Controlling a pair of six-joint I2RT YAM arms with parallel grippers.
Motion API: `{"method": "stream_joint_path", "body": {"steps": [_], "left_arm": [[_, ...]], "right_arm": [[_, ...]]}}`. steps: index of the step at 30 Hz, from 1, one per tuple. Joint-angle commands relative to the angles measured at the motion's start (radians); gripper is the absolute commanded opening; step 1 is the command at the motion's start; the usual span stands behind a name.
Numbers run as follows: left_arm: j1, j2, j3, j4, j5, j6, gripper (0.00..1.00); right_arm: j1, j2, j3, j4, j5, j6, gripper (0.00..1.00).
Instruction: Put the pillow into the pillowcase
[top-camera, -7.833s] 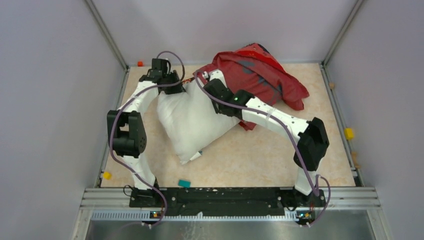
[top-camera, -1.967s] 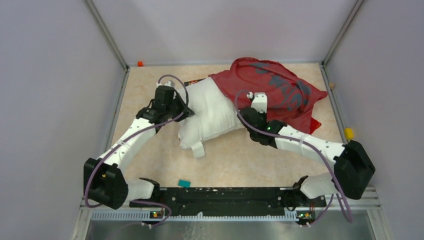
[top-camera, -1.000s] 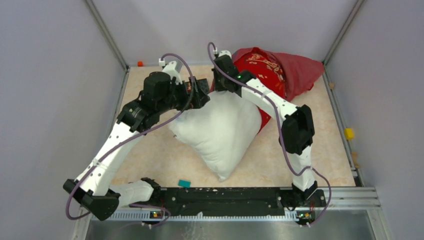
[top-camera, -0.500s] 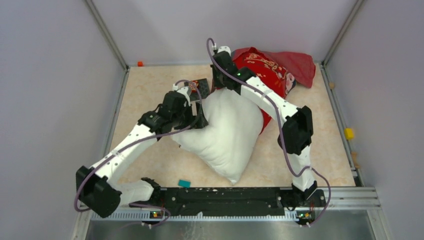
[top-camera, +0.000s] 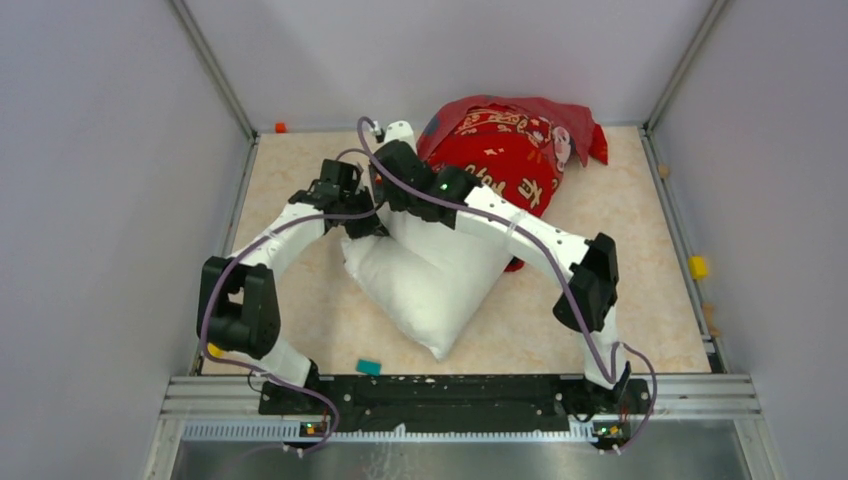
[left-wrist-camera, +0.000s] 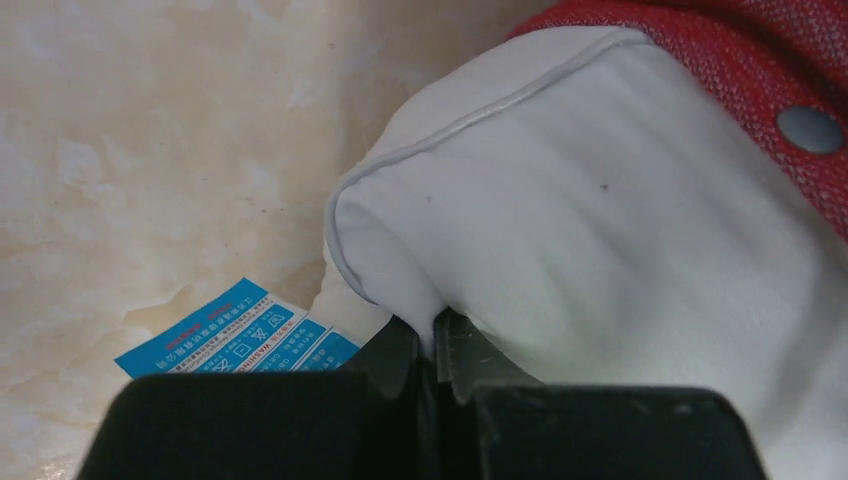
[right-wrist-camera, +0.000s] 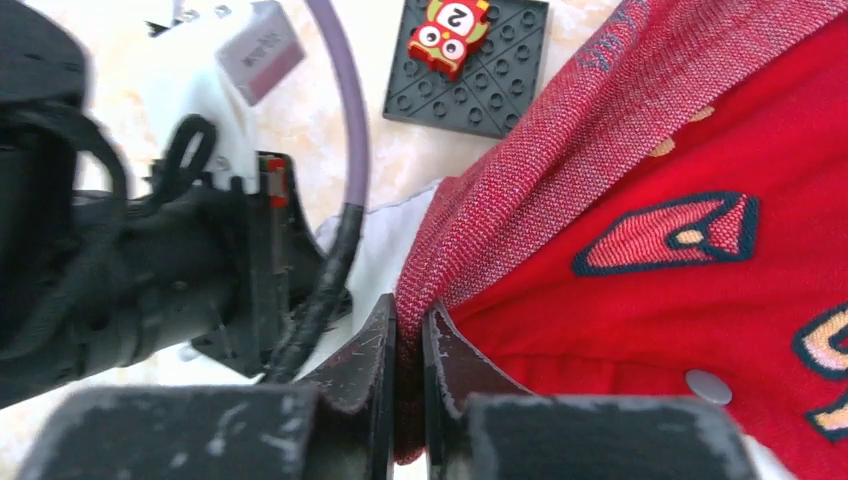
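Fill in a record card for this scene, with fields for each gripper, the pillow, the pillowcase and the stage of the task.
Left gripper: shut, pinching the pillow near a piped corner
Right gripper: shut on the edge of the pillowcase
Pillow: far end inside the red case, near part bare on the table
Pillowcase: bunched at the far side, printed face up
Stage: insertion begun, not finished
Nearby: blue care label beside the pinched corner

The plump white pillow (top-camera: 430, 288) lies diagonally, its far end tucked inside the bunched red pillowcase (top-camera: 508, 160).
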Motion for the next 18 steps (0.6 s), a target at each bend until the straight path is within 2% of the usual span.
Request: {"method": "stream_joint_path", "body": {"steps": [1,4,6,8,13,15,18], "left_arm": [[0.022,0.001,0.062,0.133,-0.036,0.008,0.00],[0.053,-0.001,0.054,0.133,-0.052,0.020,0.00],[0.078,0.003,0.058,0.128,-0.051,0.030,0.00],[0.099,0.004,0.067,0.121,-0.050,0.044,0.00],[0.120,0.004,0.093,0.110,-0.058,0.073,0.00],[0.123,0.013,0.114,0.103,-0.055,0.079,0.00],[0.125,0.031,0.144,0.089,-0.045,0.086,0.00]], "right_arm": [[-0.009,-0.097,-0.026,0.029,-0.078,0.000,0.11],[-0.057,-0.156,-0.072,0.046,-0.086,-0.081,0.53],[-0.090,-0.198,-0.109,0.049,-0.060,-0.132,0.63],[-0.119,-0.248,-0.177,0.074,-0.009,-0.191,0.67],[-0.214,-0.345,-0.399,0.185,0.047,-0.282,0.69],[-0.244,-0.350,-0.458,0.235,0.009,-0.322,0.70],[-0.250,-0.318,-0.479,0.291,0.034,-0.395,0.70]]}}
